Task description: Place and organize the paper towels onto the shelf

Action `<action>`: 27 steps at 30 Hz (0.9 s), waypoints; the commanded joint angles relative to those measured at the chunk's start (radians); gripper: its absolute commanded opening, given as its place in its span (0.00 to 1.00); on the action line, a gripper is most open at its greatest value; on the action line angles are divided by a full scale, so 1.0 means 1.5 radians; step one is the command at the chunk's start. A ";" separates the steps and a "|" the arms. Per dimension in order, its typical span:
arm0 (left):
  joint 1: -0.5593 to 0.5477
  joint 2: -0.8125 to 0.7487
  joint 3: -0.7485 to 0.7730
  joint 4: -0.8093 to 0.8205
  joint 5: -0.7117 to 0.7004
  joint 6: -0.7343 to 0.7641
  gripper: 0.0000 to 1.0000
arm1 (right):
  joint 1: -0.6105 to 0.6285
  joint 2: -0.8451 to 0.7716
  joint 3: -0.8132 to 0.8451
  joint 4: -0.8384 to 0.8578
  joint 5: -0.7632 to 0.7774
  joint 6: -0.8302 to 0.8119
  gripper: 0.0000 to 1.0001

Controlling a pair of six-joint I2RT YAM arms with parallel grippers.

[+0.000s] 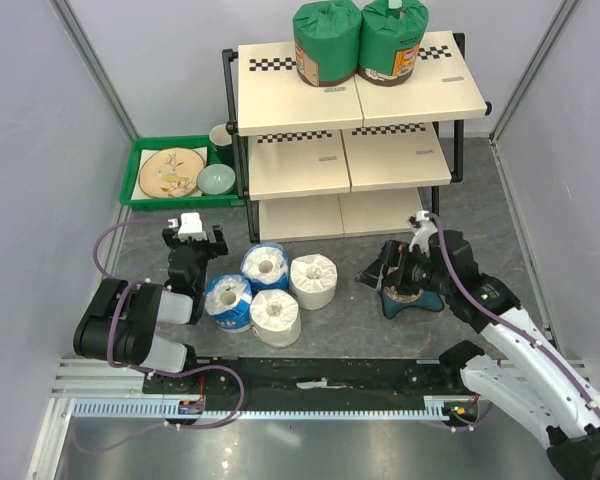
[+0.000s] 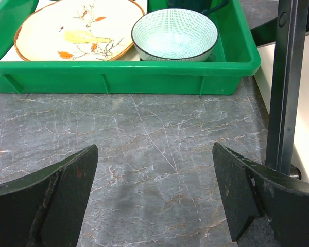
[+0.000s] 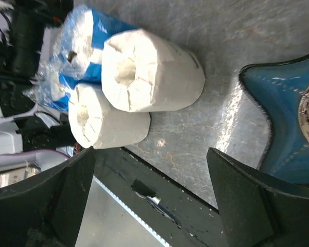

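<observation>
The shelf point(image 1: 280, 100) stands at the far side of the grey marbled tabletop point(image 1: 480, 210), its three cream boards stepping down toward the arms. On its top board two green-wrapped rolls point(image 1: 327, 42) stand upright side by side, touching each other, at the back edge of that board.

The other four paper towels stand on the tabletop in front of the shelf's lowest board, toward its left half, packed together with their cores facing up. The two blue-and-white rolls point(image 1: 265, 266) take the left of the cluster. The two white rolls point(image 1: 313, 280) take the right, one just in front of the lowest board and the other farther out from the shelf.

Just left of the shelf sits a green tray point(image 1: 135, 170) holding a painted plate point(image 1: 170, 172) and a pale ribbed bowl point(image 1: 216, 180). A blue star-shaped dish point(image 1: 410, 300) lies on the tabletop in front of the shelf's right half.

The left fingers point(image 2: 56, 198) are spread wide with only bare tabletop between them. They are low just left of the shelf's front left corner and point toward the tray, with a black shelf leg at the right edge of the left wrist view. The right fingers point(image 3: 250, 198) are also spread wide and hold nothing. They sit in front of the shelf's right half, by the star dish, with the white rolls ahead of them.
</observation>
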 commanded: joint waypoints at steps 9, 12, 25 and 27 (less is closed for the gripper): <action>0.001 0.002 0.010 0.031 -0.002 0.007 0.99 | 0.315 0.154 0.052 0.106 0.319 0.093 0.97; 0.001 0.003 0.010 0.031 -0.002 0.008 0.99 | 0.321 0.158 0.066 0.102 0.363 0.103 0.97; 0.002 0.002 0.010 0.032 -0.002 0.008 0.99 | 0.321 0.215 0.118 0.088 0.414 0.080 0.97; 0.002 0.002 0.010 0.032 -0.002 0.008 0.99 | 0.321 0.223 0.123 0.094 0.419 0.074 0.98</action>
